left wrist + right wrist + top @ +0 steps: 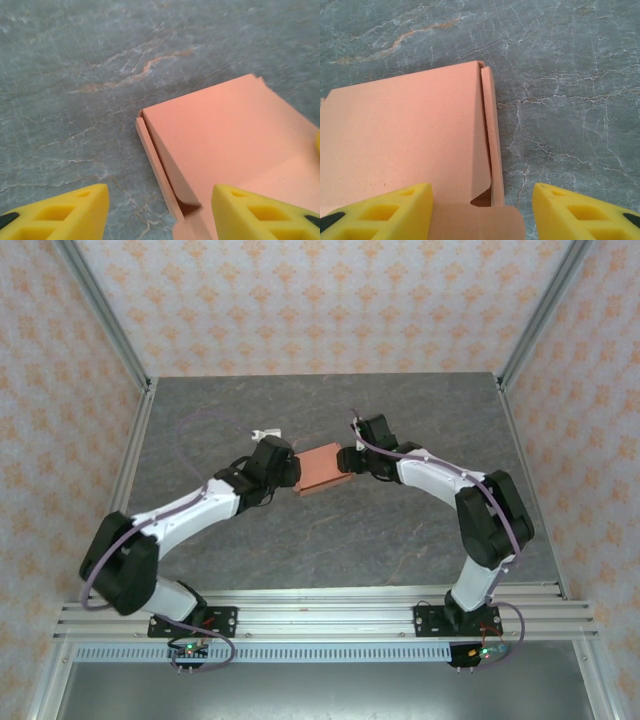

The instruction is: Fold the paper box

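Since the paper box (322, 470) sits on the table (420, 540) squarely between the two arms, neither one is clearly nearer. One gripper at each end. From the top view its longer side seems to run gripper to gripper, but it's close to square, so low confidence.

Left gripper (159, 200): fingers spread, nothing pinched. Box lies ahead and off toward its right finger, which overlaps the near corner. Its left finger is over bare table. A narrow side strip (150, 155) along the box edge falls inside the gap and runs straight away from the fingertips.

Right gripper (482, 200): fingers spread too, no pinch that I can see. Mirror case: box ahead and toward its left finger, which sits over the top panel, with the right finger over bare table. The same kind of edge strip runs away from the tips, and a rounded tab (485, 222) lies between the fingers at the near edge, not tucked.

My read: box mostly formed, end closure pending. The next move hinges on that tab, which is already centred in the right gripper's gap, so I'd lead with the right arm and brace with the left. Can't tell whether either finger actually presses on the card.
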{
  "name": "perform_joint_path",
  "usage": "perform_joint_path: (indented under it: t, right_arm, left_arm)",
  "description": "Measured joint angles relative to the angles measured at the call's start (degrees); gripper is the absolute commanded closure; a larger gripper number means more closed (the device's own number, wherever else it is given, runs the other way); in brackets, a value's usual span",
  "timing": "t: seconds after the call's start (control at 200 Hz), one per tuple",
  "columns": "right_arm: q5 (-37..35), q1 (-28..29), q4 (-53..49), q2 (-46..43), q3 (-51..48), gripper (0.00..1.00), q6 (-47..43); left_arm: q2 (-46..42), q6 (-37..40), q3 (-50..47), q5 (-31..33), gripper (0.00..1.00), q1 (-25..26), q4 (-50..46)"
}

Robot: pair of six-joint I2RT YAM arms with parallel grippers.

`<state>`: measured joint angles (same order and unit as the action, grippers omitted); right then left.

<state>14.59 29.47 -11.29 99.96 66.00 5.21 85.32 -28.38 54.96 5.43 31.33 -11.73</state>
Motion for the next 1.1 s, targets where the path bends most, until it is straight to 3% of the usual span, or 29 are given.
perform_joint_path:
  t: [0.14,0.35,0.696,1.096]
  right_arm:
    - [-0.07,0.00,-0.37,0.70,0.24,0.46,-0.50]
    - [-0.66,0.00,-0.35,1.36,0.24,0.46,-0.98]
    - [-2.34,0.11,0.74,5.09,-0.13,0.46,-2.36]
    - [-2.78,0.11,-0.61,5.01,1.05,0.45,-3.87]
  left_arm:
    - [7.58,0.44,3.28,-2.49,0.45,-1.51,0.17]
    - [11.85,0.59,2.69,-4.00,0.46,-1.44,2.54]
    - [12.68,1.64,-1.95,-5.09,0.45,-1.44,10.29]
    - [8.37,4.52,-2.12,-4.50,0.39,-1.44,9.53]
